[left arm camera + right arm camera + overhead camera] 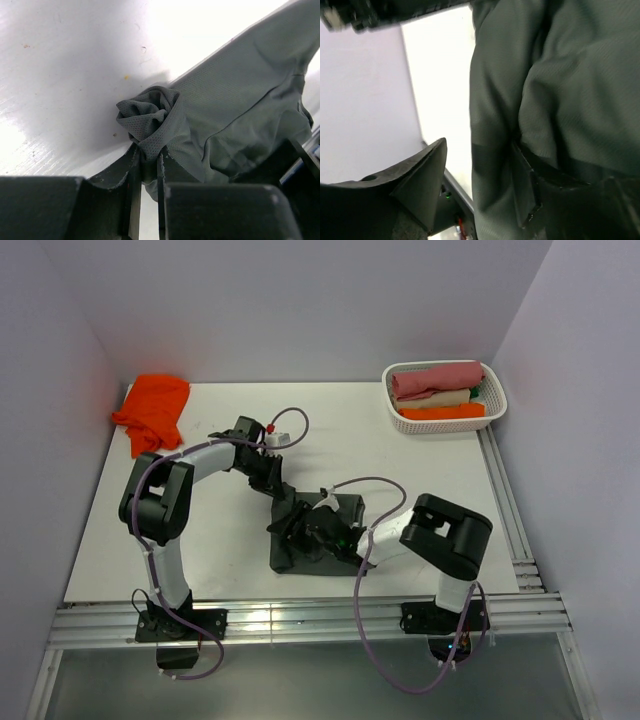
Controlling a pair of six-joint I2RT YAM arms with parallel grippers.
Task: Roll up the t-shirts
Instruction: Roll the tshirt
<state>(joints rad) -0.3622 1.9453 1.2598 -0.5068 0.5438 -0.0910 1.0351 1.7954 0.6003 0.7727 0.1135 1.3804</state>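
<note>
The dark charcoal-grey t-shirt lies bunched near the table's front centre. My left gripper reaches its far-left corner. In the left wrist view the left gripper is shut on a crumpled wad of that t-shirt, just above the white table. My right gripper is on the shirt's left part. In the right wrist view the right gripper stands open. One of its fingers is clear of the cloth; the other is tucked in a fold of the t-shirt. The orange t-shirt lies crumpled at the far left.
A white basket at the back right holds rolled pink, cream and orange cloths. Metal rails run along the table's front edge and right edge. Purple walls close in the left, back and right.
</note>
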